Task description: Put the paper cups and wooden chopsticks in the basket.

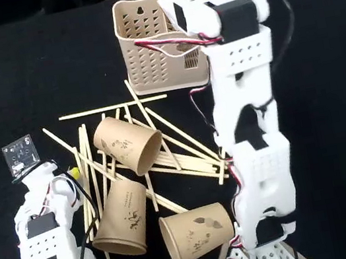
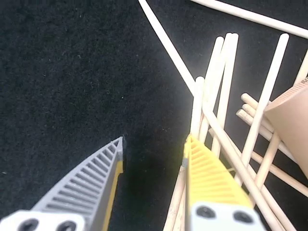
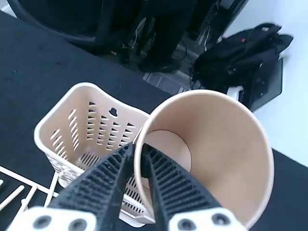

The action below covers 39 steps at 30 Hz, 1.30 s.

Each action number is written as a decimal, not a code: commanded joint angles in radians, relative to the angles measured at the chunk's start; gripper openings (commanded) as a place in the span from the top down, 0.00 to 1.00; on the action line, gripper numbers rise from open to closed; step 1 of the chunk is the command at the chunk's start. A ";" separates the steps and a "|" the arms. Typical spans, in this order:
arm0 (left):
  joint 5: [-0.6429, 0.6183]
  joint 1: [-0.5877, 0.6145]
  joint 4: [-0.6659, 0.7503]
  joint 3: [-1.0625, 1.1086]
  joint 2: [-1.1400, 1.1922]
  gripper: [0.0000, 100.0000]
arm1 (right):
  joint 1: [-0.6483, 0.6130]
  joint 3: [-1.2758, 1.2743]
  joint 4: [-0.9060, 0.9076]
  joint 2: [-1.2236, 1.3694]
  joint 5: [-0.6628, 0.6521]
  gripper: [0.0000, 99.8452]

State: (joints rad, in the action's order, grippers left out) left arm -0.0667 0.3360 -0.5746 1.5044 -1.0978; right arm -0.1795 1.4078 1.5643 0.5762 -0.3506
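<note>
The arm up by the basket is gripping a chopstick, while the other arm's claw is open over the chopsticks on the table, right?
Not quite. The right gripper is shut on a paper cup, pinching its rim, not on a chopstick; the right wrist view shows this, with the basket beyond. The left gripper is indeed open over the chopsticks on the table.
</note>
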 commanded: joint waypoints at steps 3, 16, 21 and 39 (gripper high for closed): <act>-0.005 -0.010 0.015 -0.008 -0.015 0.79 | 0.014 0.119 0.005 0.085 0.000 0.99; -0.003 -0.010 0.015 -0.008 -0.015 0.79 | 0.014 0.140 0.012 0.111 0.009 0.82; -0.003 -0.010 0.015 -0.008 -0.015 0.79 | 0.014 0.206 0.020 0.111 0.009 0.80; -0.003 -0.010 0.015 -0.008 -0.015 0.79 | 0.183 -0.070 0.006 0.033 0.176 0.78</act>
State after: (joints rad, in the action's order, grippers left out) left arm -0.0667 0.3360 -0.5746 1.5044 -1.0978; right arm 0.0123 1.3265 1.5842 0.6974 -0.1895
